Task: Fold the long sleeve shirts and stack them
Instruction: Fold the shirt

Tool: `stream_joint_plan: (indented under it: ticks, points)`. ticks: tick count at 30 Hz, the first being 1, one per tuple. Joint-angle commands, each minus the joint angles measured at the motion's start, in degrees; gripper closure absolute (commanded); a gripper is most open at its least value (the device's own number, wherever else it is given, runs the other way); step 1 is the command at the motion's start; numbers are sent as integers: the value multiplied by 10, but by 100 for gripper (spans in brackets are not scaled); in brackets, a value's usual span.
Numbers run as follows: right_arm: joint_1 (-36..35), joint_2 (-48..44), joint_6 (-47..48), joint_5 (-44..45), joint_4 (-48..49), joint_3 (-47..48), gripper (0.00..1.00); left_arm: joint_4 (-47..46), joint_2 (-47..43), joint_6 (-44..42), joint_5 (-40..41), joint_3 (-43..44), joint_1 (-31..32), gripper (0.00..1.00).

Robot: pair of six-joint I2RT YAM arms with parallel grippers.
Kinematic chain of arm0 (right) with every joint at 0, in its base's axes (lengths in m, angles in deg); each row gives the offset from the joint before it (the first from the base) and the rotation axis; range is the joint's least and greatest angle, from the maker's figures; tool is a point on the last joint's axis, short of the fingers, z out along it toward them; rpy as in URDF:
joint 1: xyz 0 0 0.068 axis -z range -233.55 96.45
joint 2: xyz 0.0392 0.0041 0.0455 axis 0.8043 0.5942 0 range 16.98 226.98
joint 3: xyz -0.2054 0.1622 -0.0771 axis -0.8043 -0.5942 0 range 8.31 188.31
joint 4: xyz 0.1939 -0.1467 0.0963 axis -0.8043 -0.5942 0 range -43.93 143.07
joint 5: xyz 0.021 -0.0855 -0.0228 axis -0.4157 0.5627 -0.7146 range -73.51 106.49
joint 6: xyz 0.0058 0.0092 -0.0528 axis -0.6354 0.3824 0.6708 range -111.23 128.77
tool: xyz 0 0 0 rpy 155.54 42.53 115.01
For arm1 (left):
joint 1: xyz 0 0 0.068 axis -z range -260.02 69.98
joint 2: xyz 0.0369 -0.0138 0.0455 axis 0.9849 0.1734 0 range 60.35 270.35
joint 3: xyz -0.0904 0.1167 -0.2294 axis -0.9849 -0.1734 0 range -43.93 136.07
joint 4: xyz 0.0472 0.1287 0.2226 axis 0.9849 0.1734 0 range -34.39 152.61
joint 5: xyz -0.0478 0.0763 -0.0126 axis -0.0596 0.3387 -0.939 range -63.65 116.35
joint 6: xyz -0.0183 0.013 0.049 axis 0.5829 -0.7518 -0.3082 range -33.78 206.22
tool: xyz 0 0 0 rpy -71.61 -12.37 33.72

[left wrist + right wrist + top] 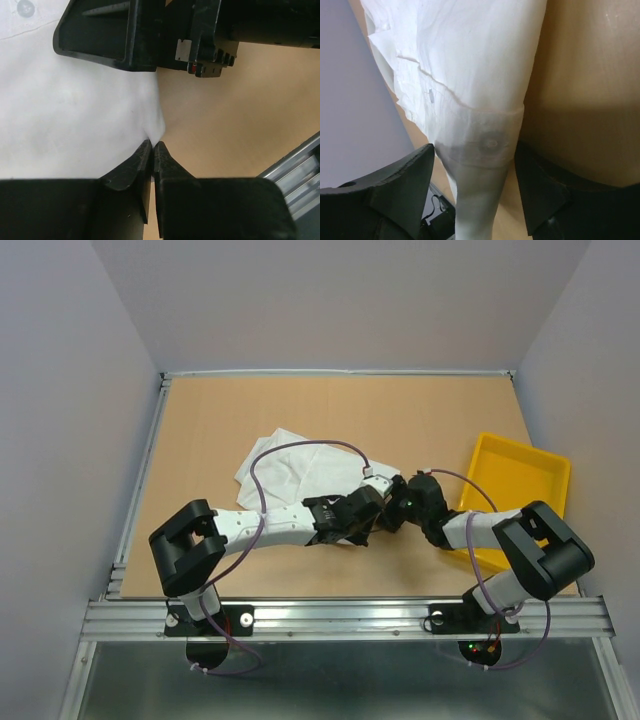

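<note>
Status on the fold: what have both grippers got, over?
Left gripper shut, pinching an edge of the white shirt. Right gripper open, straddling the sleeve cuff, not gripped yet. Yellow tray off right, apart from the shirt; nothing blocking.

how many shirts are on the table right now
1. The shirt lies crumpled left of centre on the table. None shows in the tray at the right. A second one could be hidden in the folds.
</note>
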Motion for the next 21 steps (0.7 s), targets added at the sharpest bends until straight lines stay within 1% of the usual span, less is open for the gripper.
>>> stream_joint_plan:
  ticks: [1, 3, 4, 5, 6, 7, 8, 9, 10, 11, 12, 14, 15, 16, 19, 20, 21]
  points:
    - [3, 28, 21, -21, 42, 27, 32, -26, -5, -5, -4, 25, 1, 83]
    - [3, 35, 29, -24, 51, 27, 38, -27, -3, -7, -2, 25, 2, 81]
    - [2, 35, 32, -23, 53, 26, 48, -26, -1, -8, -2, 25, 2, 80]
    - [3, 36, 36, -21, 53, 25, 53, -25, -1, -8, -2, 24, 2, 76]
    - [3, 30, 43, -17, 53, 23, 66, -23, -2, -6, -1, 23, 1, 73]
    - [3, 28, 50, -16, 53, 22, 74, -23, -6, -6, -1, 21, 1, 68]
    - [3, 26, 56, -15, 52, 20, 80, -24, -9, -5, -1, 19, 1, 63]
    - [3, 21, 65, -15, 51, 20, 93, -24, -20, -2, 2, 15, -1, 53]
    - [4, 17, 70, -16, 51, 17, 97, -24, -28, -2, 3, 11, -5, 48]
    - [4, 14, 74, -18, 50, 17, 99, -27, -37, -1, 3, 7, -8, 45]
    - [5, 12, 83, -20, 45, 17, 99, -30, -49, -3, 1, 2, -15, 37]
    - [8, 2, 88, -27, 37, 16, 100, -43, -89, -9, -4, -19, -44, 32]
    - [12, -2, 97, -30, 27, 18, 99, -49, -103, -10, -9, -32, -57, 26]
    - [14, -10, 104, -36, 16, 20, 100, -50, -131, -14, -9, -38, -89, 25]
    - [19, -30, 146, -29, -61, 49, 99, -45, -171, -21, 5, -55, -142, 26]
    - [22, -48, 157, -25, -84, 57, 99, -45, -176, -26, 9, -59, -175, 26]
    - [30, -57, 181, -25, -112, 66, 99, -44, -180, -36, 15, -62, -195, 27]
